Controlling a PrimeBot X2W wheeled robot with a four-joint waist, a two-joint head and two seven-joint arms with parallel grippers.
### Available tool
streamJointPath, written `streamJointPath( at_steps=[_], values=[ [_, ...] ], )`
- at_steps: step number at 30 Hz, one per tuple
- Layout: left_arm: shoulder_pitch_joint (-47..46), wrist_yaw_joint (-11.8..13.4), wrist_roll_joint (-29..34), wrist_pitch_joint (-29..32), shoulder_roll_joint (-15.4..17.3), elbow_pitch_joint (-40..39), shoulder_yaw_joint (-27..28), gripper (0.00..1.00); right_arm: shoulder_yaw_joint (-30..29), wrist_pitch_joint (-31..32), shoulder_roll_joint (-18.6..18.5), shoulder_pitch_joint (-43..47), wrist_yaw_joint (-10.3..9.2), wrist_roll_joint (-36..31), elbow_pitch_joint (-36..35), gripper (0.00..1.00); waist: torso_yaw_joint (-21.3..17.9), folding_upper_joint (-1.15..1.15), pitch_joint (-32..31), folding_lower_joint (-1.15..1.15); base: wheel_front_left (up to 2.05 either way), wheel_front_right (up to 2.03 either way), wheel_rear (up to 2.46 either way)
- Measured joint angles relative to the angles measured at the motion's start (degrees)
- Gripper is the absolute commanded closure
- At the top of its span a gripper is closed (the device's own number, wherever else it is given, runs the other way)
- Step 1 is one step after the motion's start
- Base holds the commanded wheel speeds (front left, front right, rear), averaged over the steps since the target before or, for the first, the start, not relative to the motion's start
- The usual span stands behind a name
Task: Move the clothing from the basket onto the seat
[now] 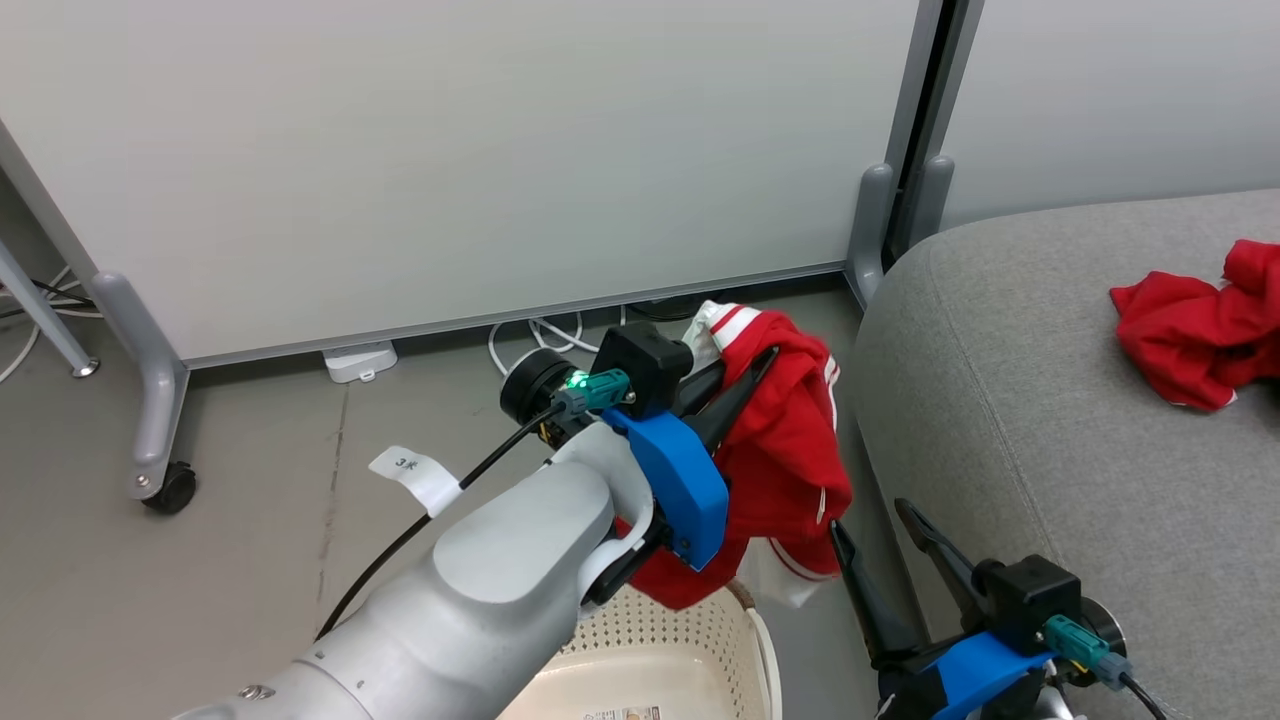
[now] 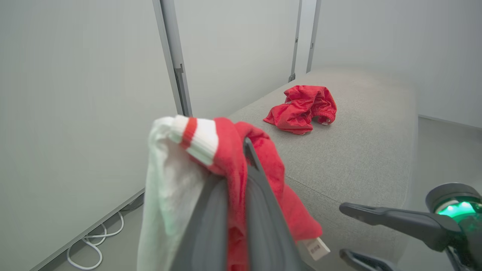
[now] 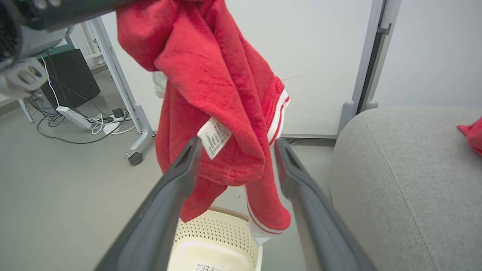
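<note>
The left gripper (image 1: 765, 360) was clamped on a red-and-white garment (image 1: 790, 440), held clear above the basket (image 1: 690, 640) for the seat (image 1: 1050, 400) alongside, where another red garment (image 1: 1190, 330) lay; the right gripper (image 1: 868, 515) hung below, jaws apart

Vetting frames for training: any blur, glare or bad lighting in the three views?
Head view: even, soft light, sharp. Left wrist view: the left gripper and the red-and-white garment it pinches are close and blurred; the seat is sharper. Right wrist view: the open right gripper looks soft, the garment crisp.
</note>
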Motion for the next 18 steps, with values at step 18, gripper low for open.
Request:
streamJointPath(
  at_steps=[18],
  values=[
    [-1.2, 0.0, -2.2, -0.3, -0.8, 1.5, -2.4, 1.0, 2.3, 3.1, 0.0, -3.2, 0.0, 0.1, 1.3, 0.0, 0.1, 0.0, 0.5, 0.01, 0.0, 0.0, 0.0]
  ],
)
